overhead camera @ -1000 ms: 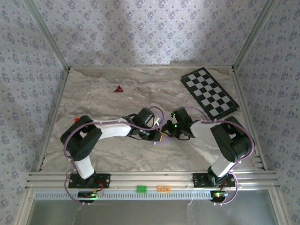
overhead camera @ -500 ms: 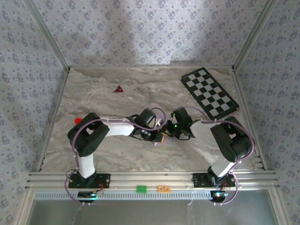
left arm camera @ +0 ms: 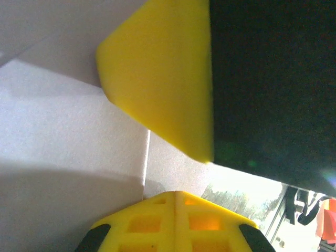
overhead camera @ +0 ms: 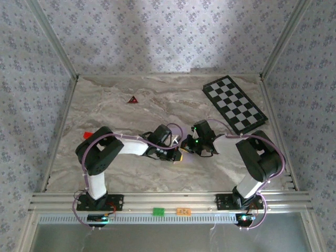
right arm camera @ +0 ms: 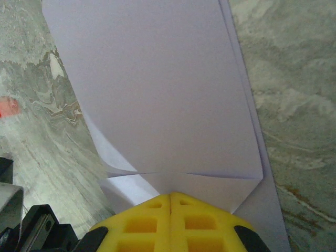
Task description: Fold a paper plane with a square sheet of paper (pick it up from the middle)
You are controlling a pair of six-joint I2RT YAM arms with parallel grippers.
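My left claw (overhead camera: 177, 153) and right claw (overhead camera: 187, 145) sit close together mid table (overhead camera: 121, 168); checkered board (overhead camera: 234, 103) far right, red triangle (overhead camera: 133, 99) far left.

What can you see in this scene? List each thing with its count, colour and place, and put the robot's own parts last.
square sheet of paper: one, pale lilac, partly folded, mid-table at both grippers' tips
checkered board: one, black and white, far right of the table
triangle: one, dark red, far side, left of centre
green tag: one, green, near rail
orange tag: one, orange, near rail beside the green one
table: one, grey marbled
left gripper: one, yellow fingers, closed, at the paper
right gripper: one, yellow fingers, closed, at the paper
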